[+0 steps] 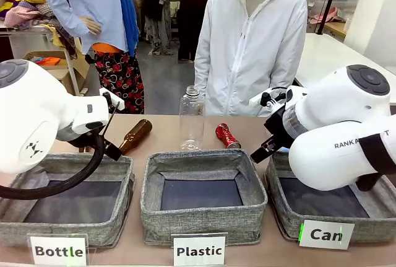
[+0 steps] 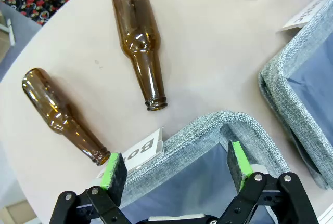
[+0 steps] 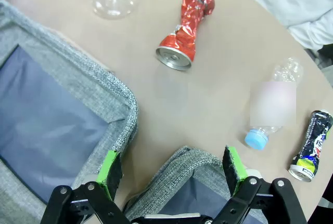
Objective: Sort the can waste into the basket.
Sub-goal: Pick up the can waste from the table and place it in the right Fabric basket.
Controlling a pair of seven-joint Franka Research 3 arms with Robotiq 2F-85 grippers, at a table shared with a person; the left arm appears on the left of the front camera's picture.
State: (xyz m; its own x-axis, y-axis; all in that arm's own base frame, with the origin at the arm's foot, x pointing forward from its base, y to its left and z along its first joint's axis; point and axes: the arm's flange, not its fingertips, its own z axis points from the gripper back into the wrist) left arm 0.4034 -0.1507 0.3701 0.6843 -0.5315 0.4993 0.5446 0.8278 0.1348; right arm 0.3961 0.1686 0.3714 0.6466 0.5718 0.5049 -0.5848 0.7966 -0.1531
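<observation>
Baskets: three in a row, with the Can basket rightmost. Left gripper and right gripper: both spread wide, holding nothing. Brown bottles: two, lying flat. Clear bottles: two. Cans: two, the red can and the black can, both lying on the table outside the baskets.

Red can crushed at the waist, lay on its side on the table; black printed can lay well apart; both outside grey "Can" basket.

A brown glass bottle and a second brown bottle lie beside the "Bottle" basket, and a clear plastic bottle stands upright beyond the "Plastic" basket.
</observation>
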